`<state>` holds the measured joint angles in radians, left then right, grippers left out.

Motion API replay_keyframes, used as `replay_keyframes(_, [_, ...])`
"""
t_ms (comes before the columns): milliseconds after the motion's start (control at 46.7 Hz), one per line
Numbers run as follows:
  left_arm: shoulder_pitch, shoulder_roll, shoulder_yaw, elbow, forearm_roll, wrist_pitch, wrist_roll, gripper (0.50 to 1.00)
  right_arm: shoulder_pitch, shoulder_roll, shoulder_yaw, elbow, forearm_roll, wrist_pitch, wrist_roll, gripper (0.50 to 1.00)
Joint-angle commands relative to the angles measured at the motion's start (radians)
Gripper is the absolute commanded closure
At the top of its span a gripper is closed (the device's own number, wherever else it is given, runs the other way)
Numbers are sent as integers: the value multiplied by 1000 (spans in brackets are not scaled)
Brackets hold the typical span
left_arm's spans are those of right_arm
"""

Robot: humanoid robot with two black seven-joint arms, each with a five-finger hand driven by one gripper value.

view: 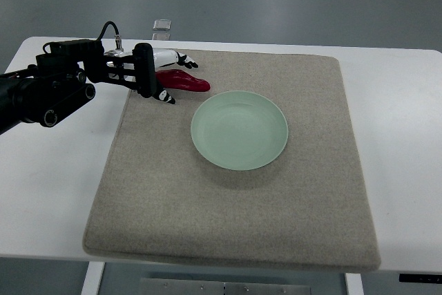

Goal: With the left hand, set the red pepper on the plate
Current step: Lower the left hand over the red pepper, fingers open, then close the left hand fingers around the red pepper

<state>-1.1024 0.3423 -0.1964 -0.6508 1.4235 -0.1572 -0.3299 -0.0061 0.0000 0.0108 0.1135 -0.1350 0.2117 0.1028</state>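
A red pepper (185,81) lies on the grey mat, just left of and behind the pale green plate (239,130). My left hand (168,76) reaches in from the left edge and sits at the pepper's stem end, with white fingers (181,59) above it and a thumb below. The fingers bracket the pepper, but whether they clasp it is unclear. The pepper's pointed tip sticks out to the right, toward the plate's rim. The plate holds nothing. My right arm does not show.
The grey mat (235,198) covers most of the white table (400,101). A small clear object (161,29) stands at the table's back edge behind the hand. The floor shows beyond the table.
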Motion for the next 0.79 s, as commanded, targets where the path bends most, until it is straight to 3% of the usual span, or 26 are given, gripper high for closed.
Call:
replay_keyframes(0, [12,-8,0,7,-1,1,0,587,0,0,0,0,0,0,0,572])
replay_keyframes(321, [21,-17,-2,7,-1,1,0,589,-2,0,0,0,0,0,0,572])
replay_keyframes(428, [21,-17,0,3,-1,7,0,673,-2,0,0,0,0,0,0,572])
replay_keyframes(514, [18,-17,-2,3,-1,18,0,699,0,0,0,0,0,0,0,572])
replay_keyframes(770, [13,-19,-11,-4,-1,62,0,654,0,0,0,-1,0,0,0,572])
